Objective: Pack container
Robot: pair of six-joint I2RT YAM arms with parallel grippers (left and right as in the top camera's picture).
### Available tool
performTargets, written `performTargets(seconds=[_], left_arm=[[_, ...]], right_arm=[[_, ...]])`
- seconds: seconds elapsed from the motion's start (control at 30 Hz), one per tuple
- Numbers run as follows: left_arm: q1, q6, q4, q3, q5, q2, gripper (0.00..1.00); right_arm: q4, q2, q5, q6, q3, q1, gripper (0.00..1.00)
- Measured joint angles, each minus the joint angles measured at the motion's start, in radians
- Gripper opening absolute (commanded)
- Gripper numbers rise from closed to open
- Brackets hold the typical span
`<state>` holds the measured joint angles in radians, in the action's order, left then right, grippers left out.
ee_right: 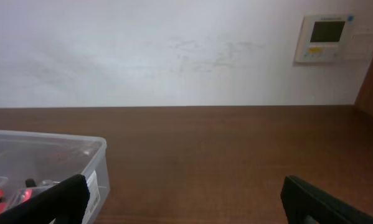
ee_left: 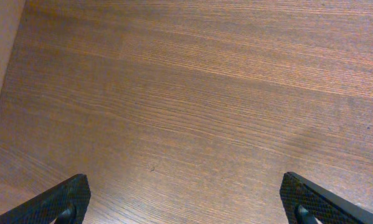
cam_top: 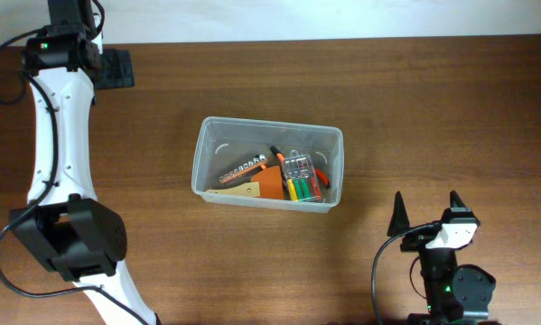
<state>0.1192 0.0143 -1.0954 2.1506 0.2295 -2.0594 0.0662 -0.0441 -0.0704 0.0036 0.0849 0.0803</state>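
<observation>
A clear plastic container point(cam_top: 200, 153) sits at the table's centre. Inside lie an orange-handled tool point(cam_top: 272, 183), a strip of metal sockets point(cam_top: 243, 169), a small clear case of coloured bits point(cam_top: 297, 176) and a tan piece point(cam_top: 245, 190). My right gripper point(cam_top: 426, 210) is open and empty at the front right, well short of the container; its wrist view shows the container's corner point(ee_right: 93, 168) at lower left, with the fingers point(ee_right: 186, 199) wide apart. My left gripper point(cam_top: 116, 68) is at the far back left; its wrist view shows open, empty fingers point(ee_left: 186, 199) over bare wood.
The brown wooden table point(cam_top: 433, 108) spans the view. The white left arm point(cam_top: 58, 135) runs down the left side with black cables. A white wall with a thermostat panel point(ee_right: 326, 37) stands behind the table.
</observation>
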Motion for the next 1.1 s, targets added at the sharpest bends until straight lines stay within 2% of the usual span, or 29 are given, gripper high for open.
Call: performTargets(seconds=[0.47, 1.1], left_arm=[[0.000, 0.000, 0.000, 0.000, 0.000, 0.000, 0.99], [0.000, 0.000, 0.000, 0.000, 0.000, 0.000, 0.99]], right_arm=[[0.000, 0.028, -0.028, -0.003, -0.071, 0.000, 0.99], [-0.001, 0.029, -0.037, -0.042, -0.072, 0.000, 0.99]])
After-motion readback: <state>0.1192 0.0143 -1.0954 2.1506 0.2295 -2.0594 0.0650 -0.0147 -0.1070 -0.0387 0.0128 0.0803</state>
